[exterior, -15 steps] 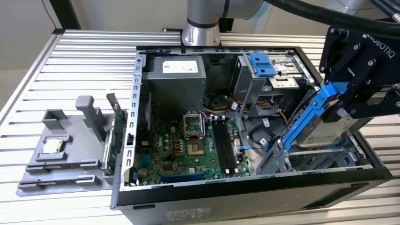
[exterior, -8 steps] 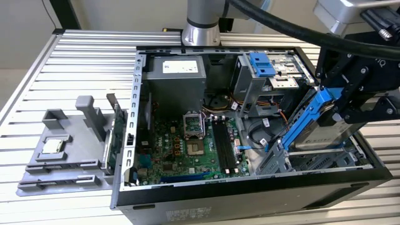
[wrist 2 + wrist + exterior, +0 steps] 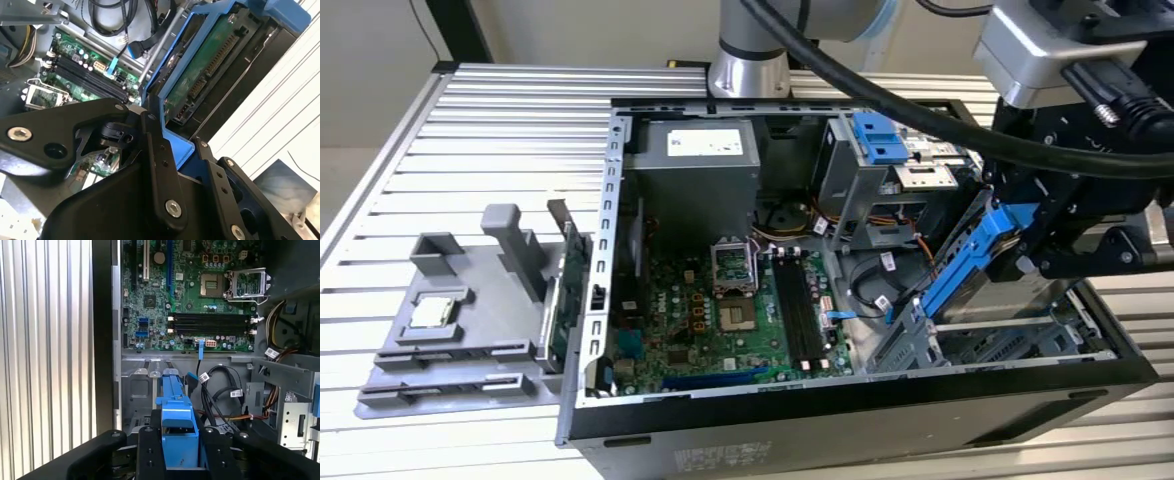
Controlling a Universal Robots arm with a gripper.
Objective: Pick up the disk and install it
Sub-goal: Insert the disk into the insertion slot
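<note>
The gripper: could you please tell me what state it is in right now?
Gripper: shut on the disk, gripping its blue bracket and holding it tilted above the open computer case.

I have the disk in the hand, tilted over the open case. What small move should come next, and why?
Probably ease the disk down slowly, levelling it toward the metal bay below. The hand is shut on its blue bracket. In the exterior view the disk hangs steeply tilted above the bay, apart from its floor. Loose cables lie close beside it.
</note>
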